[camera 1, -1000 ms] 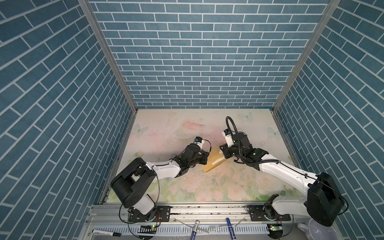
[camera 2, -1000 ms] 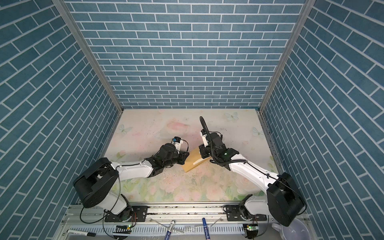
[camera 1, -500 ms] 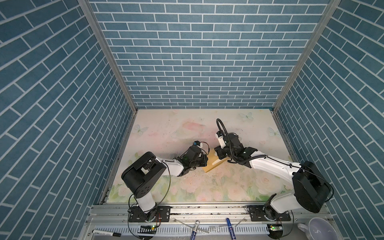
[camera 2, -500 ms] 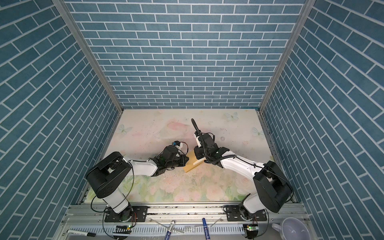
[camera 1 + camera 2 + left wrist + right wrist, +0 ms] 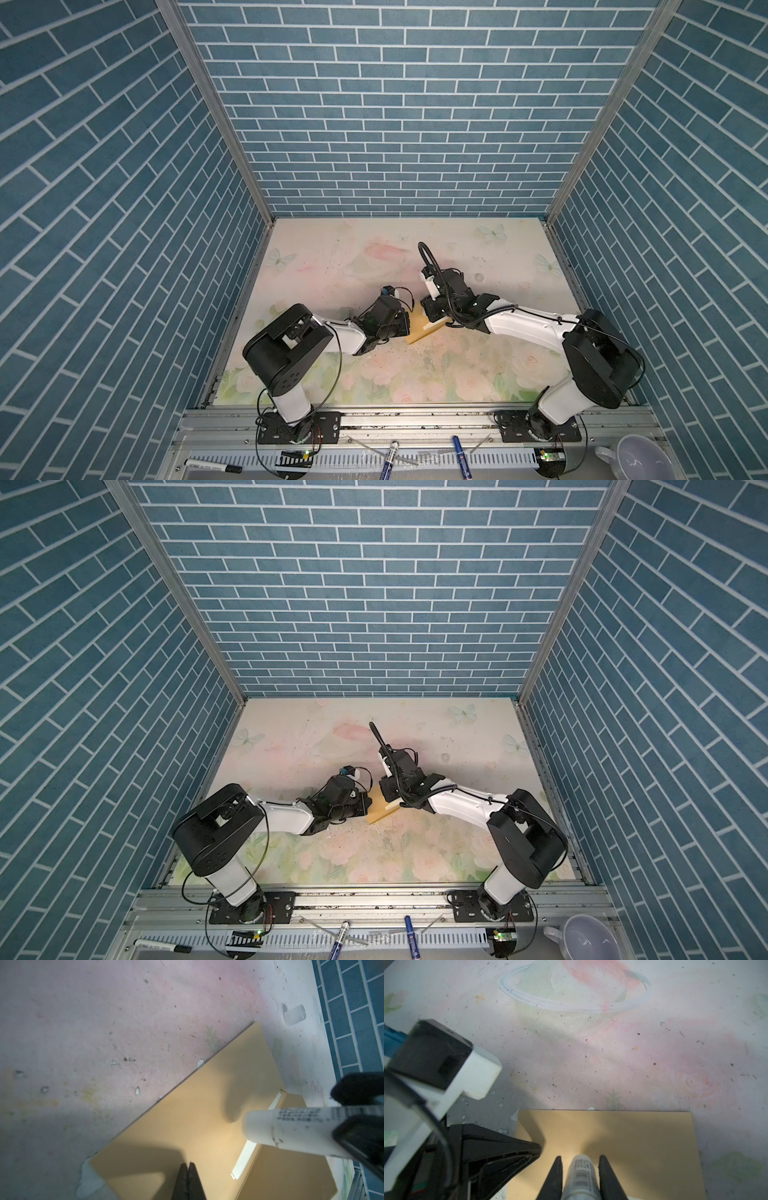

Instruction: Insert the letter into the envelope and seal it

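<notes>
The desk (image 5: 332, 257) is covered with a pale floral print of pink roses, green leaves and a few butterflies. It is seen to be scuffed, speckled with dark marks and chipped in spots. It is enclosed on the left, right and far sides by walls (image 5: 395, 104) of blue brick pattern, joined at the far corners by metal posts (image 5: 216, 108).

The envelope (image 5: 419, 328) is laid flat near the middle of the desk, between the two arms, with its flap (image 5: 291, 1167) opened out. Of the letter (image 5: 247, 1155), only a narrow pale strip is seen at the mouth, between body and flap.

The left pincer (image 5: 188, 1165) is pressed together, and its tips are set down on the envelope's body near one edge. A white tube (image 5: 581, 1174) with printed bars is pinched by the right pincer (image 5: 580, 1157) and held over the envelope, close to the mouth. Whether the tube touches the paper cannot be told.

A small translucent cylinder (image 5: 294, 1015) is left lying on the desk, to the right of the envelope and apart from it.

Along the near edge a metal rail (image 5: 415, 419) is fixed, to which both arm bases are bolted. On its near side three markers (image 5: 388, 457) are laid, and a white cup (image 5: 636, 457) is seen at the near right corner.
</notes>
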Controlling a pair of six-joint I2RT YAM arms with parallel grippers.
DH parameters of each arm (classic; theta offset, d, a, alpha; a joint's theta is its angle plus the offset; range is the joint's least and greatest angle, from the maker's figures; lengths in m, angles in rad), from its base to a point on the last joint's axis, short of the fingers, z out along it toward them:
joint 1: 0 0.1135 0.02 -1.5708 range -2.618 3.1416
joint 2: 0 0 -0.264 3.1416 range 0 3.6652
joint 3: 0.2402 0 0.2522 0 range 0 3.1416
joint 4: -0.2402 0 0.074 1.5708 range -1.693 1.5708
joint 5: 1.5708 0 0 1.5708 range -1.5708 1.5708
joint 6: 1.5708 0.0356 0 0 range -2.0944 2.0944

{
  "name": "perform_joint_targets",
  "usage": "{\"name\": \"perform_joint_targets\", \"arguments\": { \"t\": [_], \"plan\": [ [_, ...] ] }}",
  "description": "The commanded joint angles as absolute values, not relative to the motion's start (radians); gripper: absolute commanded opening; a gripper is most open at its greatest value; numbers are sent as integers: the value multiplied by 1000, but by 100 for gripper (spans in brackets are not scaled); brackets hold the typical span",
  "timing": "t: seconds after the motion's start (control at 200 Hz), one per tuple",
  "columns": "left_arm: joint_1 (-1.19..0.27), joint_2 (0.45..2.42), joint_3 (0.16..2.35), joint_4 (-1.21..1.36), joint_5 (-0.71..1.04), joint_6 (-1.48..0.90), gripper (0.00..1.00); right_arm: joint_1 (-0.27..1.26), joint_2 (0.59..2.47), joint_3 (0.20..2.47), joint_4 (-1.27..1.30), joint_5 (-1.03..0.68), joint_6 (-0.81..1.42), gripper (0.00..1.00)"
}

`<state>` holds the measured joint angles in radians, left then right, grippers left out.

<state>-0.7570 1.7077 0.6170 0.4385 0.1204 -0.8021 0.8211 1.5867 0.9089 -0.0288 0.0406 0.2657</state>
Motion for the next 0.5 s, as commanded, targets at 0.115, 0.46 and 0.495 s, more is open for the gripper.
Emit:
{"name": "perform_joint_targets", "arguments": {
  "t": [0.115,0.46,0.495],
  "plan": [
    [-750,1716,600,403,86,-808,0,839,1624,972,-23,59,296,0],
    [-752,1719,606,402,87,-814,0,864,1676,999,-57,94,273,0],
    [-750,1721,607,403,87,-813,0,866,1680,1000,-63,100,269,0]
  ]
}}
